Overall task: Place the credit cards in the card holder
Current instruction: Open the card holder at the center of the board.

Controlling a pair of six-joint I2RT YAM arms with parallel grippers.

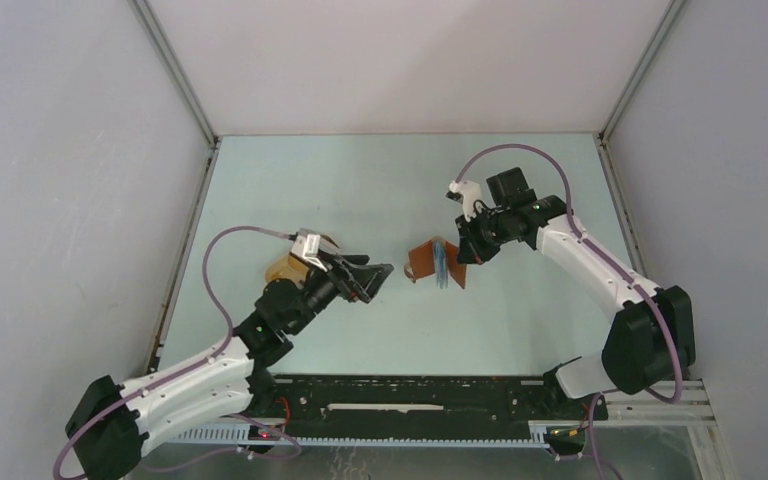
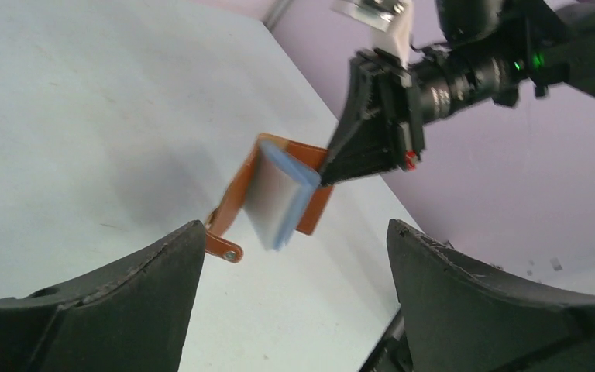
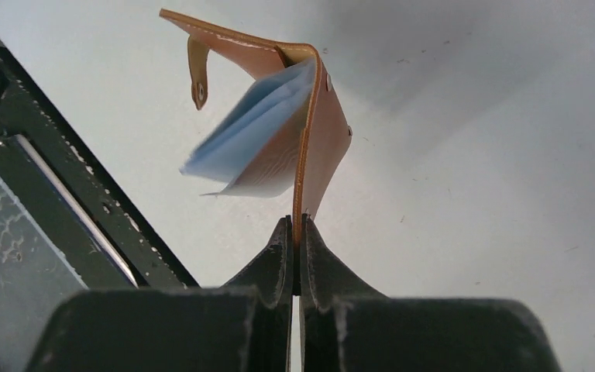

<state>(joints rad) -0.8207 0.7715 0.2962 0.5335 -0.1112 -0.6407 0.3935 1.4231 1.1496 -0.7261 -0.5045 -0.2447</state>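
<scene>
The reddish-brown card holder (image 1: 428,262) hangs open above the table, its bluish-grey pockets fanned out. My right gripper (image 1: 472,246) is shut on the edge of one leather flap (image 3: 321,147), with both fingertips pressed flat against it (image 3: 295,225). The strap tab with its snap (image 3: 196,74) dangles free. My left gripper (image 1: 378,280) is open and empty, a short way left of the holder and pointing at it (image 2: 279,194). The holder shows just beyond the gap between its open fingers (image 2: 294,229). No credit cards show in any view.
A tan oval tray (image 1: 282,268) lies mostly hidden under my left wrist. A black rail (image 1: 410,392) runs along the table's near edge and also shows in the right wrist view (image 3: 70,194). Grey walls enclose the table on the left, back and right.
</scene>
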